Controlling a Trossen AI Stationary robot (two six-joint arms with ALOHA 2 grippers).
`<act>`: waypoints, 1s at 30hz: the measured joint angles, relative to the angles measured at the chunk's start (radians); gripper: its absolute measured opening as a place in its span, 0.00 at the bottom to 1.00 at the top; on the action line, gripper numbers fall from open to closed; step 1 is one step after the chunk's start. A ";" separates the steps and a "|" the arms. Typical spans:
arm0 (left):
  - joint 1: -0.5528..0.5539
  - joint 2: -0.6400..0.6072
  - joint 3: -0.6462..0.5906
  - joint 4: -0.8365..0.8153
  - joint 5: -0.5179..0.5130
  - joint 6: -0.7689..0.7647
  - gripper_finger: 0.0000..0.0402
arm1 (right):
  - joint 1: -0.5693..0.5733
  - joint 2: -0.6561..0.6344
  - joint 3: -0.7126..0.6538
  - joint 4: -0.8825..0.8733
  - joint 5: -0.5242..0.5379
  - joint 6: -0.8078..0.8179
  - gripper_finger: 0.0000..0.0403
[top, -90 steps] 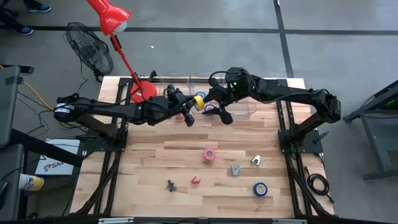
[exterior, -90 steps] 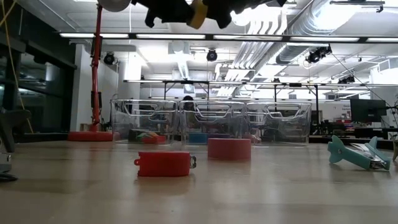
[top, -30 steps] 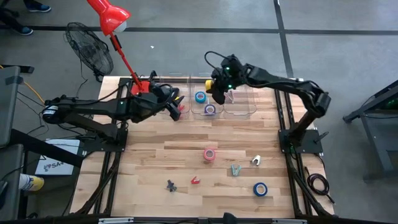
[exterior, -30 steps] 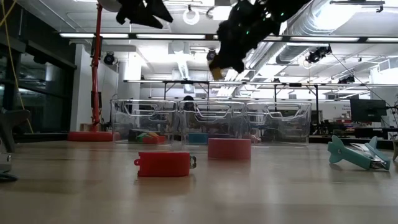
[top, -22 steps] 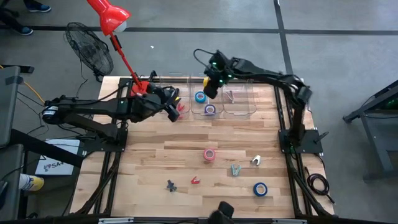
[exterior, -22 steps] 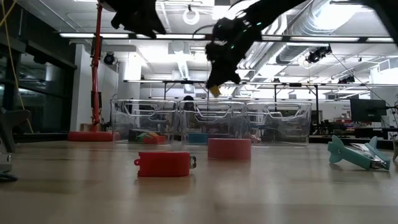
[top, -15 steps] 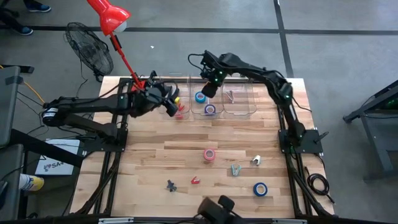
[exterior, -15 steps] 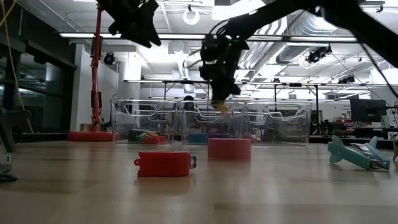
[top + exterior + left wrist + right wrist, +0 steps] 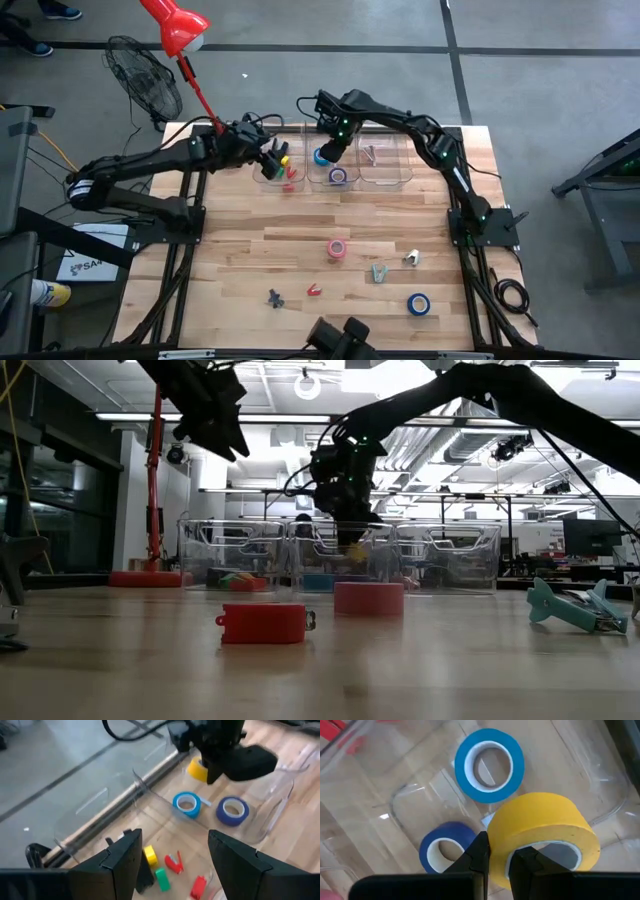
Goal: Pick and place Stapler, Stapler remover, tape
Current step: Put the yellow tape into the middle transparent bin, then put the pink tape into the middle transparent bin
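We were putting the yellow tape (image 9: 545,835) away. Our right gripper (image 9: 500,857) pinched the roll's wall tight and held it over the middle clear bin (image 9: 338,182), where a light blue tape (image 9: 489,764) and a darker blue tape (image 9: 445,847) already lay. Our left gripper (image 9: 172,852) waited partly open and empty above the bin beside it. Next, we thought, the right fingers should let go so the roll drops in.

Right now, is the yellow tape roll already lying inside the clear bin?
No, the right hand holds the yellow tape roll above the clear bin.
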 joint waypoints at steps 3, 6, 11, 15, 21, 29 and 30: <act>0.028 0.000 0.000 -0.023 0.054 0.016 0.55 | 0.013 0.000 0.000 -0.001 0.035 -0.021 0.10; 0.054 0.000 0.000 -0.039 0.096 0.021 0.55 | 0.023 0.000 0.000 -0.021 0.055 -0.019 0.19; 0.087 0.000 0.000 -0.045 0.165 0.039 0.55 | 0.032 0.000 -0.002 -0.029 0.080 0.006 0.31; 0.091 0.000 0.000 -0.048 0.193 0.056 0.55 | 0.031 0.000 -0.002 -0.038 0.082 0.033 0.34; 0.090 0.000 0.000 -0.049 0.209 0.072 0.55 | 0.031 0.000 0.008 -0.083 0.082 0.036 0.34; 0.090 0.000 0.000 -0.057 0.223 0.084 0.55 | 0.031 -0.042 0.009 -0.101 0.066 0.081 0.35; 0.090 0.000 0.000 -0.060 0.223 0.091 0.55 | 0.031 -0.058 0.009 -0.102 0.066 0.091 0.35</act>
